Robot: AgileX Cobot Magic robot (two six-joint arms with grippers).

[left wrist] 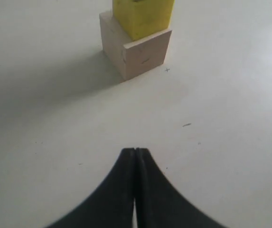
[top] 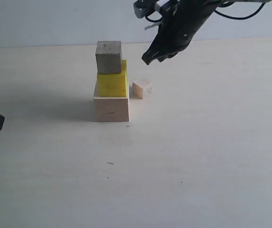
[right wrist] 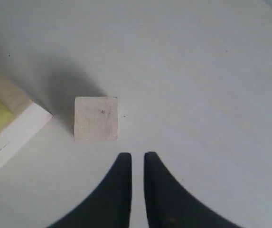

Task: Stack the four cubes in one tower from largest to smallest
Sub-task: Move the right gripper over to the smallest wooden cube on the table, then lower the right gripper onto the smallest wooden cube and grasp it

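Left claw (left wrist: 135, 151) closed; right claw (right wrist: 137, 155) ajar

Ahead of the left fingers (left wrist: 121, 190), the yellow cube (left wrist: 143, 16) is cut off by the edge. Beside the right fingers (right wrist: 117, 190), the base cube (right wrist: 12, 133) and yellow cube are cropped.

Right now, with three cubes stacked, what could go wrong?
The smallest cube lies near the pale wood base cube; the right gripper could bump that base while grasping.
Its jaws stand nearly closed, narrower than the smallest cube.
The top wood cube sits off-centre on the yellow cube.
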